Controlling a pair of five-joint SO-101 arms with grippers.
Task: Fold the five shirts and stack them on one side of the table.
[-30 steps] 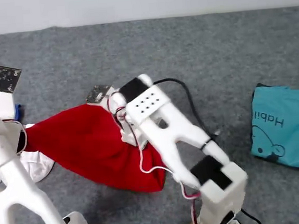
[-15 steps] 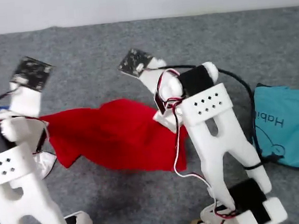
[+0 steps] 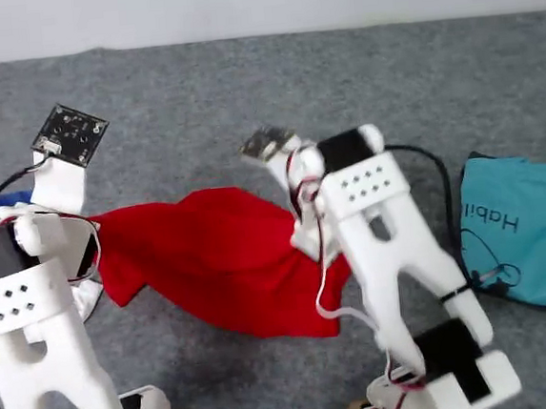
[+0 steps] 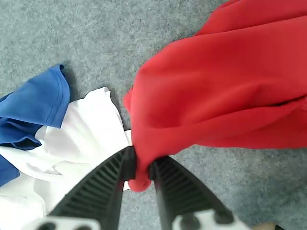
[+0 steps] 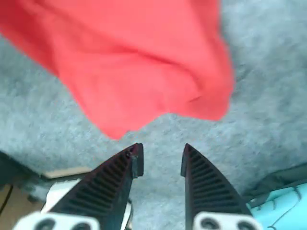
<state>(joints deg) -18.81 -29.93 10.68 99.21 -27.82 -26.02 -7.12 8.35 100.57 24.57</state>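
One red shirt (image 3: pixel 216 262) sprawls crumpled across the middle of the grey carpet (image 3: pixel 197 106), between the two arms. Its left end is bunched and clamped tight in the left pincer (image 4: pixel 140 167). The right pincer (image 5: pixel 160 160) hangs over the shirt's other end with its fingers apart and no cloth between them. Just beside the left pincer lie one white shirt (image 4: pixel 81 139) and one blue shirt (image 4: pixel 33 108), loose and touching each other. Off to the right, well apart, sits one teal shirt (image 3: pixel 524 235) (so four shirts that I can count)
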